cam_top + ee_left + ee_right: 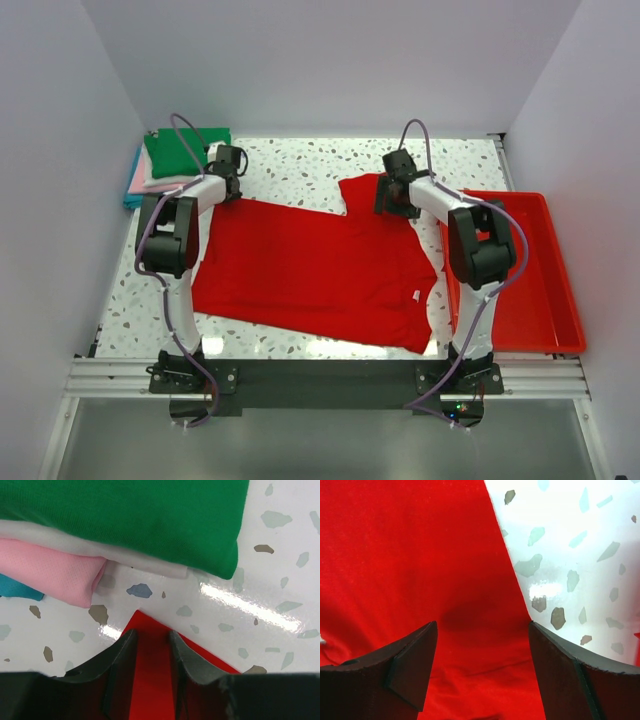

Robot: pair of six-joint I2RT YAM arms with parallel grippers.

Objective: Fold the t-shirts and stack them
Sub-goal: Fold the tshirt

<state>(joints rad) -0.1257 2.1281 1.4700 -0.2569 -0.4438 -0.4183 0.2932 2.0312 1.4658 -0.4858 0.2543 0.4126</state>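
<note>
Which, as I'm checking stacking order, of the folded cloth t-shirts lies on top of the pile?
The green folded cloth t-shirt: the white layer, pink shirt and blue shirt all lie beneath it.

The white speckled table is seen whole from high above and behind, with the arm bases at the frame's bottom. Each wrist view is taken close, looking down past dark fingers at the frame's bottom. The flat bright red cloth t-shirt is shared by all three views. The stack of folded green, white, pink and blue t-shirts is shared by the overhead and left wrist views, upper left in both.
</note>
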